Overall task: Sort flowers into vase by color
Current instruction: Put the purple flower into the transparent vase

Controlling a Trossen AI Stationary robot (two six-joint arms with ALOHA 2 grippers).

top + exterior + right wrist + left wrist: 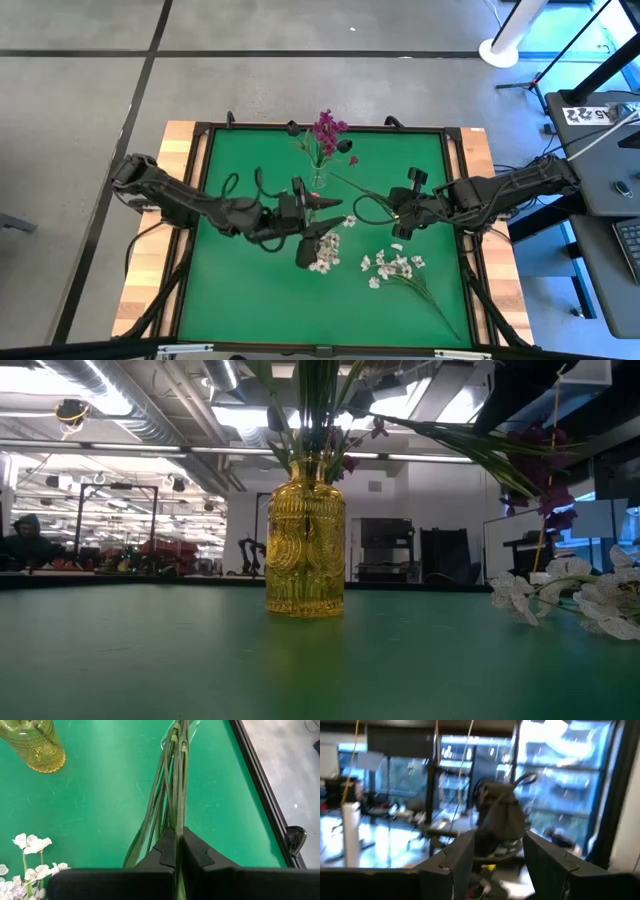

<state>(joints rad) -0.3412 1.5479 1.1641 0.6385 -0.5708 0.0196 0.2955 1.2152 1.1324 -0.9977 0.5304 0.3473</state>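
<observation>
High view: your right gripper (398,222) is clamped on a green flower stem (352,184) right of centre; the left gripper (322,232), jaws apart, sits mid-frame; bare green mat (240,300) lower left. Low view: the amber ribbed glass vase (305,550) at centre holds green stems.

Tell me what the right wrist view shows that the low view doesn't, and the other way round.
Only the right wrist view shows up close the right hand, shut on a bundle of thin green flower stems, and the table's black edge rail. Only the low view shows the magenta-purple flowers and the room beyond the table, with a person seated far off. Both show the yellow ribbed glass vase, the sprays of small white blossoms lying flat, and the green table mat.
</observation>
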